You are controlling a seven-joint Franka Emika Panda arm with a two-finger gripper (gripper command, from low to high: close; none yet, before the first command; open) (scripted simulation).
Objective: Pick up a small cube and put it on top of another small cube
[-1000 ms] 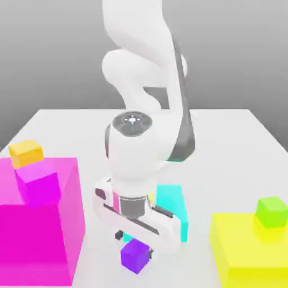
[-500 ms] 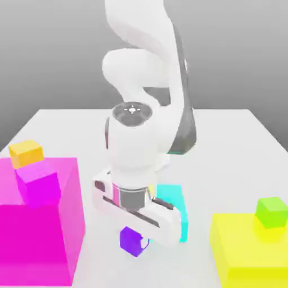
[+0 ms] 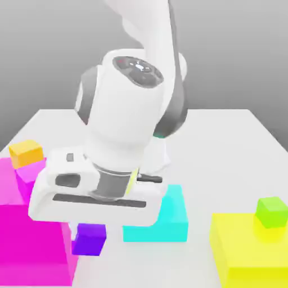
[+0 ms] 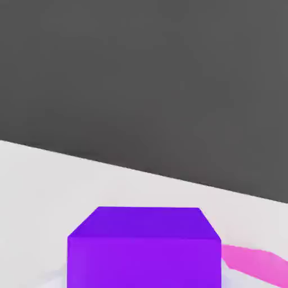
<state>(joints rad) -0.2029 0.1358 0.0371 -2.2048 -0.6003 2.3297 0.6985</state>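
You were looking at a white table (image 3: 225,135) scattered with bright blocks, with the white robot arm (image 3: 126,112) leaning down over its near side. Its gripper (image 3: 90,230) had its fingers hidden behind the broad white hand, but the small dark purple cube (image 3: 90,239) hung just under that hand, and in the hand view the same cube (image 4: 143,247) sat close up against the camera. That closeness suggests the fingers were pinched shut on it, carrying it clear of the table rather than resting it there.

The purple cube hung beside the big magenta block (image 3: 31,247), at the exterior view's left. On top of that block sat a small magenta-pink cube (image 3: 28,177), and behind it a small orange cube (image 3: 26,153). A cyan block (image 3: 163,216) stood just behind the hand. At the exterior view's right, a large yellow block (image 3: 250,250) bore a small green cube (image 3: 272,212).

The tilt of the hand looked like a carry toward the magenta side, so one of those small cubes was probably the landing place. The stacking was not yet done; the release would need the purple cube squarely centred, or it could slide off.
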